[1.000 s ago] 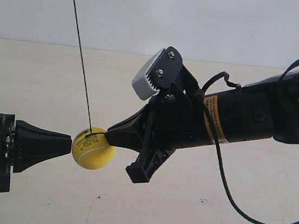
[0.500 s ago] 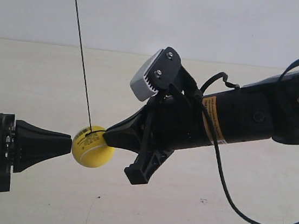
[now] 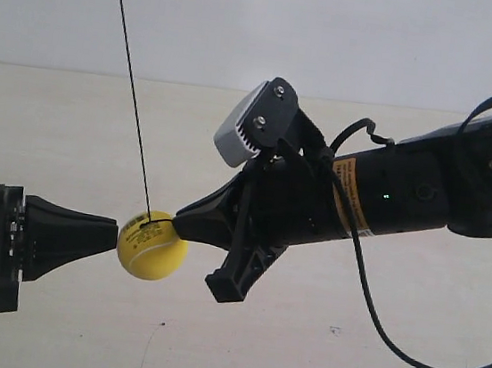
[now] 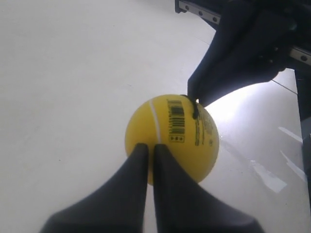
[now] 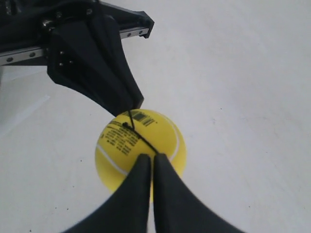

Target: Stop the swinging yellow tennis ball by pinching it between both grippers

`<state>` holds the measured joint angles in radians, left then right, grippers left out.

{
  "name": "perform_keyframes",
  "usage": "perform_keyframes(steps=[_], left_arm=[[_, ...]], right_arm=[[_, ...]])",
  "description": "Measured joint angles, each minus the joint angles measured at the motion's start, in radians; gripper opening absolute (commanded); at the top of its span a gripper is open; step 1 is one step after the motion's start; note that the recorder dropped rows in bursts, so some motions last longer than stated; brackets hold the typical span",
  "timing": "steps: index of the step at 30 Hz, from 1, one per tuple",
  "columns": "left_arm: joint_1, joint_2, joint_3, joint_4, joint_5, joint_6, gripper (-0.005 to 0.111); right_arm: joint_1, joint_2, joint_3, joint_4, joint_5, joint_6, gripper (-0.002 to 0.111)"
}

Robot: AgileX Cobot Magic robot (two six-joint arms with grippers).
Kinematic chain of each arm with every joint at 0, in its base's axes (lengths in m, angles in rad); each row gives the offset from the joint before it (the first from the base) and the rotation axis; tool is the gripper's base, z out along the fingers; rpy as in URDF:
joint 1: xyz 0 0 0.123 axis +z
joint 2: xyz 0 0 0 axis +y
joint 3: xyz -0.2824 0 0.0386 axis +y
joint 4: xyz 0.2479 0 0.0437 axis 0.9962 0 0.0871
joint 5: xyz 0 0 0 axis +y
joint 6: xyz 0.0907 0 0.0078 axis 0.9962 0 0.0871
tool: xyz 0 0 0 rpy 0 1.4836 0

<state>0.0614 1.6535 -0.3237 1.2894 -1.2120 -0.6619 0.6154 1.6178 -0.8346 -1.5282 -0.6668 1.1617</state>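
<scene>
The yellow tennis ball [image 3: 153,245] hangs on a thin dark string [image 3: 132,89] just above the pale floor. It is held between two black tapered tips. The gripper of the arm at the exterior view's left [image 3: 117,238] presses the ball's side. The gripper of the arm at the exterior view's right [image 3: 178,222] touches its upper opposite side, near the string knot. My left gripper [image 4: 150,145] is shut, its tips against the ball [image 4: 170,141]. Shut too, my right gripper [image 5: 152,156] has its tips on the ball [image 5: 126,138].
A grey-white camera block [image 3: 246,126] sits on the arm at the exterior view's right, and a black cable [image 3: 373,316] loops down from that arm. Pale floor [image 3: 315,354] lies below, with a white wall [image 3: 336,33] behind.
The ball stays between the two tips, shifting only a few pixels. The string's lean wavers slightly. Both arms hold nearly the same pose.
</scene>
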Motion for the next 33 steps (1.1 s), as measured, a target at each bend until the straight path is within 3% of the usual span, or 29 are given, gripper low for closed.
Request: perform_keyframes(steps=[14,23,33], left_arm=[[0.000,-0.124,0.002,-0.091,0.035,-0.002,0.005],[0.000,-0.378,0.003,-0.112,0.311,-0.177,0.005],[0.000,-0.820,0.076,-0.120,0.609,-0.413,0.005]], right_arm=[[0.001,-0.153,0.000,-0.010,0.182,0.063,0.000],[0.001,-0.259,0.009,-0.047,0.200,0.111,0.000],[0.001,-0.444,0.099,0.001,0.329,0.115,0.000]])
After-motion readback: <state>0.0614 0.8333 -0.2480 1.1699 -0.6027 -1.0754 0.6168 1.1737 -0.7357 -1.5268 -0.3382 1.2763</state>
